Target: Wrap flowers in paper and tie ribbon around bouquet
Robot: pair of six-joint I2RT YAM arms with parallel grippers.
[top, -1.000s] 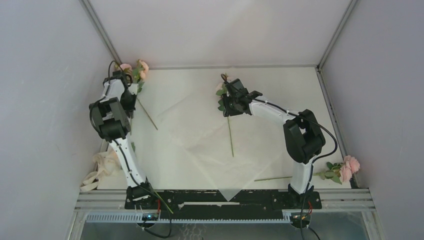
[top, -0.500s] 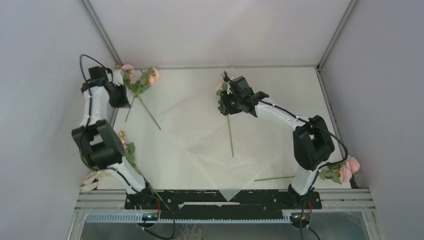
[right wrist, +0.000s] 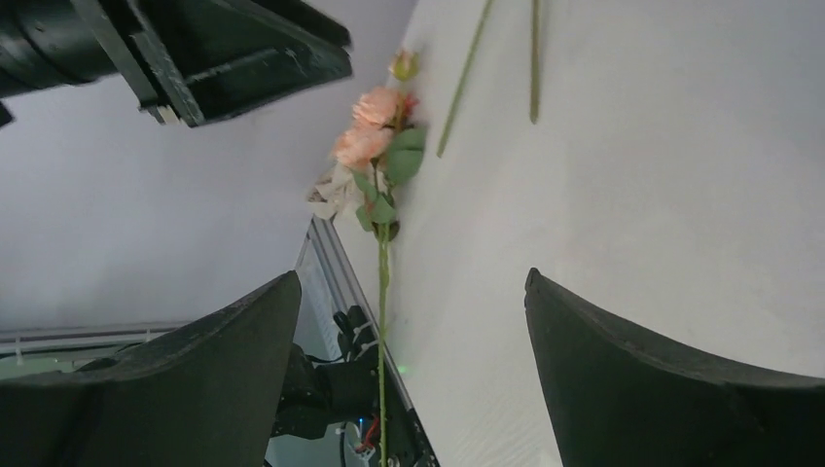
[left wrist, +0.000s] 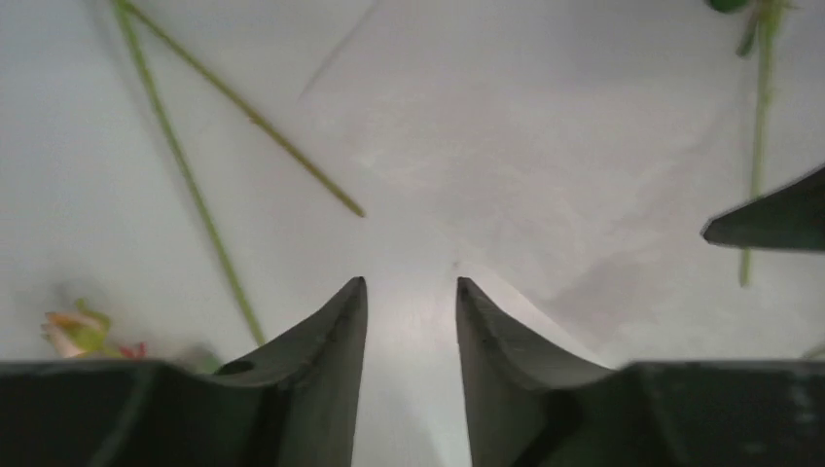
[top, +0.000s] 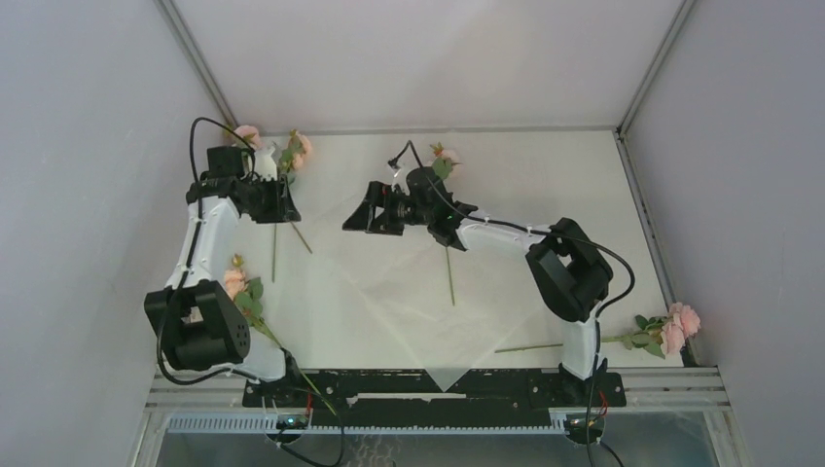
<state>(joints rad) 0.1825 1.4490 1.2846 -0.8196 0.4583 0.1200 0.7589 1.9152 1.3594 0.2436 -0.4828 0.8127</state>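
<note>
The translucent paper (top: pixel 389 282) lies flat mid-table. On it lies one sprig of the flowers (top: pixel 443 159), its stem pointing toward me. Two sprigs (top: pixel 292 151) lie at the back left, with their stems (left wrist: pixel 185 165) crossing. My left gripper (top: pixel 290 206) hovers beside them, over the paper's left edge; its jaws (left wrist: pixel 409 282) stand a little apart with nothing between them. My right gripper (top: pixel 352 219) points left over the paper, wide open and empty (right wrist: pixel 411 275). A cream heap, probably the ribbon (right wrist: pixel 326 195), shows beside a rose sprig (right wrist: pixel 375 146).
One more sprig (top: pixel 243 287) lies along the left edge by my left arm's elbow (top: pixel 195 326). Another (top: pixel 671 326) lies at the near right with its stem (top: pixel 530 346) pointing left. The two gripper tips are close together. White walls enclose the table.
My left gripper left the back-left corner and moved right toward the paper, with the two sprigs dragged rightward. My right gripper opened wide, let go of the middle sprig and swung left.
</note>
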